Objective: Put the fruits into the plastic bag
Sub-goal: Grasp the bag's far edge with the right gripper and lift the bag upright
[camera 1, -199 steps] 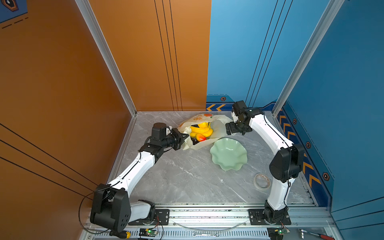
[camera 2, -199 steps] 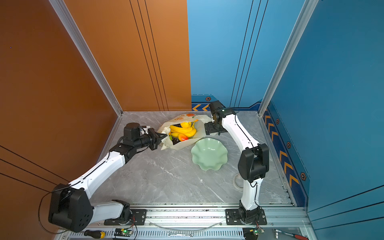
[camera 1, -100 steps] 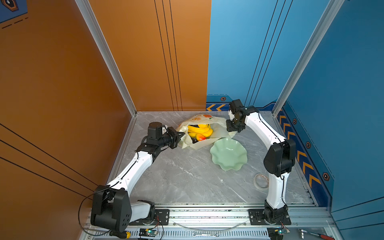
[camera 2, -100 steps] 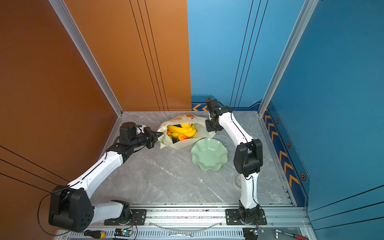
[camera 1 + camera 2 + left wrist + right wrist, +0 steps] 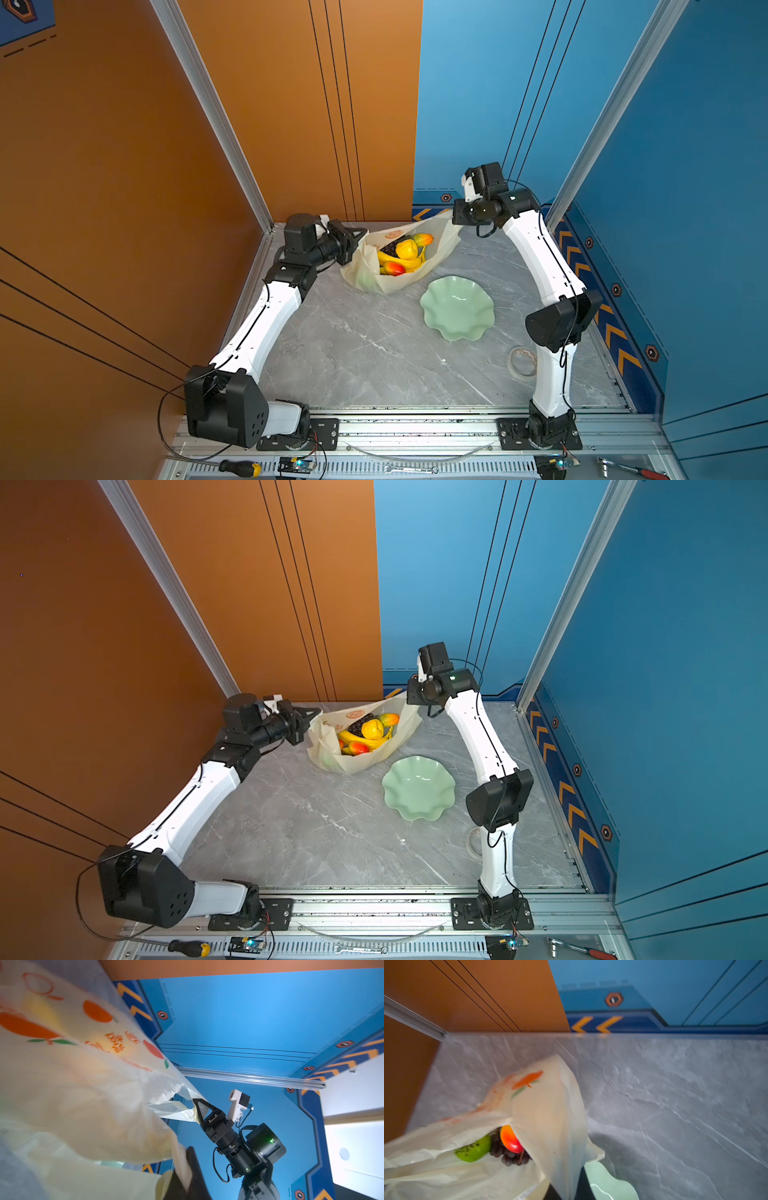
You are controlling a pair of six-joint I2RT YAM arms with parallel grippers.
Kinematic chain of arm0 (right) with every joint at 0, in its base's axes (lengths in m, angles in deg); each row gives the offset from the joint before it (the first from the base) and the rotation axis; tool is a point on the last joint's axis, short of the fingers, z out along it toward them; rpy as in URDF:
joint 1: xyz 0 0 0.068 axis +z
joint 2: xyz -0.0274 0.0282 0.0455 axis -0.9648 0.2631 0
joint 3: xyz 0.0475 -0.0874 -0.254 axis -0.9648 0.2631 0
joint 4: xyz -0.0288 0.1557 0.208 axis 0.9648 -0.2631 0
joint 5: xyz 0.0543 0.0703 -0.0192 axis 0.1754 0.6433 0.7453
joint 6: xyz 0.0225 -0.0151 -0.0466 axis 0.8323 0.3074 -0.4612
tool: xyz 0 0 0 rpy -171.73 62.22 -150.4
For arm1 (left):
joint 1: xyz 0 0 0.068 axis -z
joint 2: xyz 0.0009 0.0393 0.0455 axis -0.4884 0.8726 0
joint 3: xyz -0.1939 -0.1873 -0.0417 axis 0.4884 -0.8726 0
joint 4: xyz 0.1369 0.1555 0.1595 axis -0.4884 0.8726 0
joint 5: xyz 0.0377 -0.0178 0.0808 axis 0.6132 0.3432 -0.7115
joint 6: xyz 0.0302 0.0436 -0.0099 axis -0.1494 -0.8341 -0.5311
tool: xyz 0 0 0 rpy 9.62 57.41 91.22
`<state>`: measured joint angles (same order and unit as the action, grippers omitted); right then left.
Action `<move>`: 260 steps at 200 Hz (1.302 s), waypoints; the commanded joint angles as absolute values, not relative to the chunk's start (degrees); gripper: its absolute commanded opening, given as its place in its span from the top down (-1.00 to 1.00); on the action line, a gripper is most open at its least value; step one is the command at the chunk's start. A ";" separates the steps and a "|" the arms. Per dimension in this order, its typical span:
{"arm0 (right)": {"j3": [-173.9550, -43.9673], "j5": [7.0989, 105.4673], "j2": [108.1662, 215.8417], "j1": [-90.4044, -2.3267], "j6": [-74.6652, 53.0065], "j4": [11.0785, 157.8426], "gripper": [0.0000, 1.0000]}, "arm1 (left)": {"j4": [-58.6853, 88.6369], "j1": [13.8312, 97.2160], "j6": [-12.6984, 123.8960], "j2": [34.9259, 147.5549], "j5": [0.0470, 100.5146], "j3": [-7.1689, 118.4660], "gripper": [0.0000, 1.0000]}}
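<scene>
The plastic bag (image 5: 386, 282) hangs stretched between my two grippers at the back of the table, its mouth open upward. In both top views the fruits lie inside it: a yellow banana bunch (image 5: 401, 262), a yellow lumpy fruit (image 5: 372, 729), dark grapes (image 5: 390, 248), a papaya (image 5: 423, 239) and a red-yellow mango (image 5: 394, 269). The right wrist view adds a bumpy green fruit (image 5: 473, 1150) beside grapes (image 5: 506, 1156). My left gripper (image 5: 359, 239) (image 5: 184, 1169) is shut on the bag's left edge. My right gripper (image 5: 455, 218) (image 5: 566, 1188) is shut on the right handle.
A pale green wavy-rimmed dish (image 5: 457, 307) stands empty just in front of the bag's right end. A tape roll (image 5: 523, 361) lies by the right arm's base. The orange wall and blue wall close in right behind the bag. Tools (image 5: 239, 467) lie on the front rail.
My right gripper has shut on the bag's right handle. Both grippers have risen and moved toward the back wall, pulling the bag taut and its mouth wider.
</scene>
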<state>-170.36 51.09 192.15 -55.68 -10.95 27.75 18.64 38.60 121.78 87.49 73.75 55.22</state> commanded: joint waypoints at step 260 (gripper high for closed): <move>-173.63 74.48 204.64 -39.56 8.28 50.83 1.00 | 26.57 24.36 123.29 61.88 74.40 38.27 1.00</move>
<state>-176.02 73.48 204.39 -39.92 9.23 51.51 27.71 24.98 123.48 63.88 73.33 39.53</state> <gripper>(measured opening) 0.047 0.045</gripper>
